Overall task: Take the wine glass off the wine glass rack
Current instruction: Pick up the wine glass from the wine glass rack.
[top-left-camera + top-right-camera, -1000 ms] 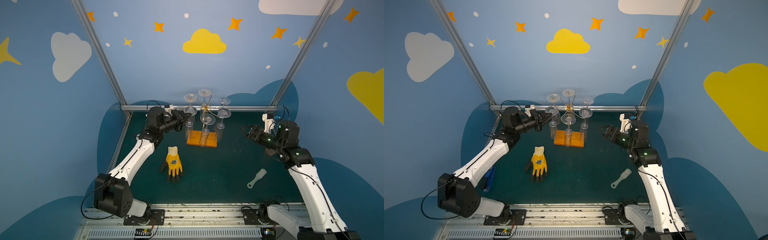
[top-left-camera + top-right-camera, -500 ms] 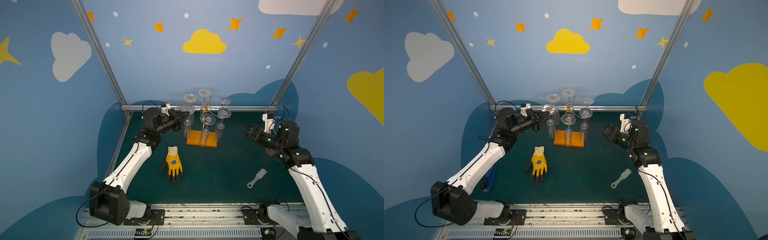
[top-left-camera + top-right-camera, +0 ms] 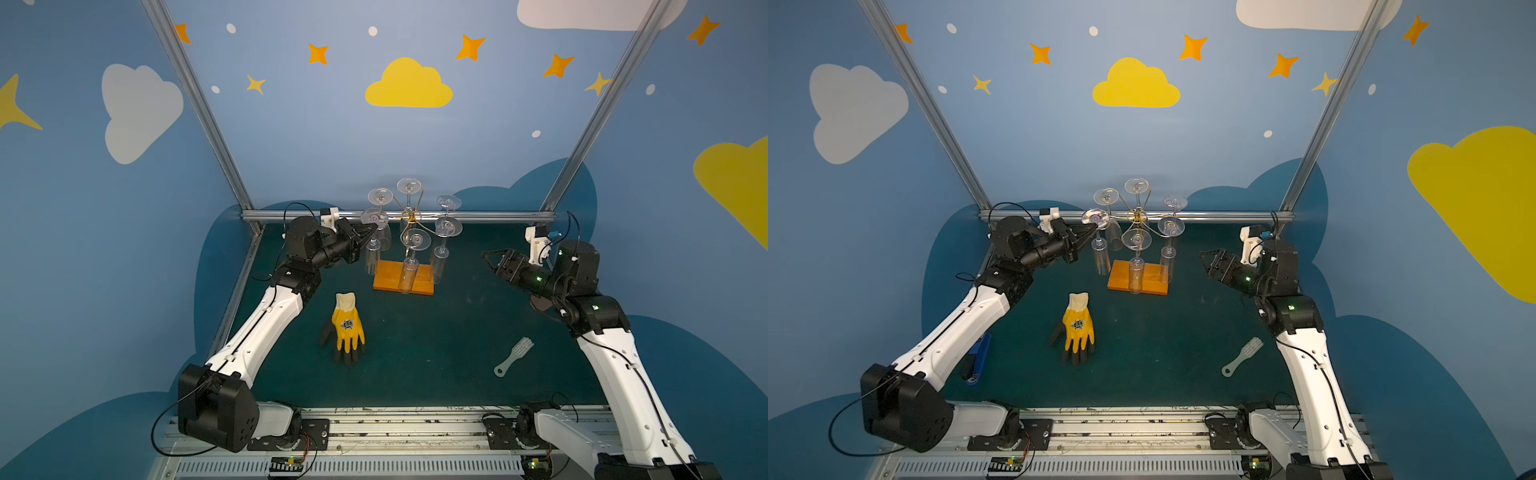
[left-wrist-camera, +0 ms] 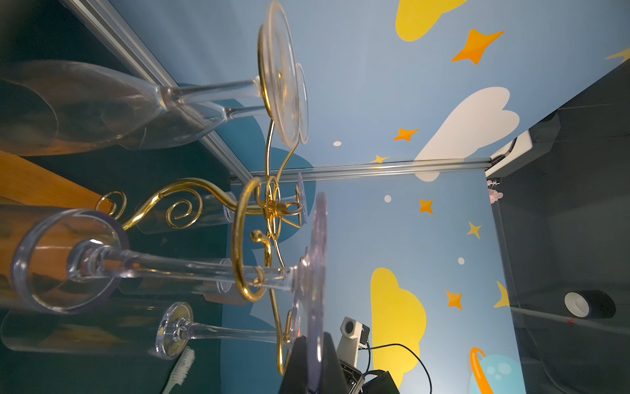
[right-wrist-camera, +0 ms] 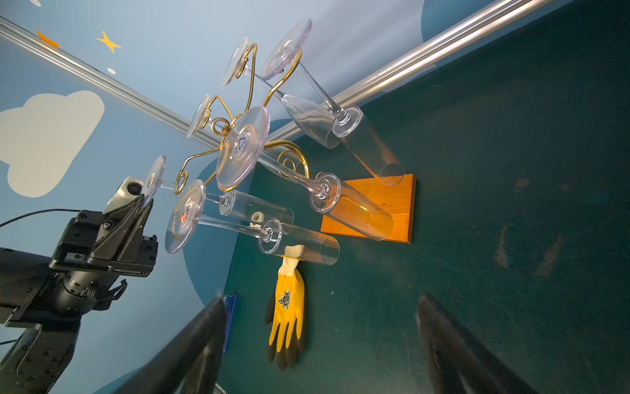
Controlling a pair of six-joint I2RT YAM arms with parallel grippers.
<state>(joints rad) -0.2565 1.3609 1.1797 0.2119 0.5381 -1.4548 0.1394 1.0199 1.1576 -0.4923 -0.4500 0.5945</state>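
Wine glass (image 3: 1099, 245): a clear flute, hung upside down, with a narrow bowl, a long thin stem and a flat round foot that has a small mark at its centre.

1. The left gripper (image 3: 372, 228) is closed on the rim of the foot and pinches the disc edge-on. The left wrist view shows the same grip.
2. The glass hangs bowl down. Its stem lies inside the gold loop of one arm of the wine glass rack (image 3: 410, 216), at 9 o'clock from the centre post.
3. The rack is gold wire with curled arms on a flat orange wooden base. It stands at 12 o'clock on the table (image 3: 457, 332), near the back rail. Five more flutes, some straight-sided and some with curved bowls, hang from its other arms.
4. The right gripper (image 3: 490, 262) sits at 3 o'clock from the rack, well apart from it. Its fingers are spread wide, hold nothing and point toward the rack.
5. A yellow and black glove (image 3: 348, 328) lies flat at 7 o'clock from the rack base.
6. A pale brush (image 3: 514, 356) lies at 4 o'clock, near the right arm.
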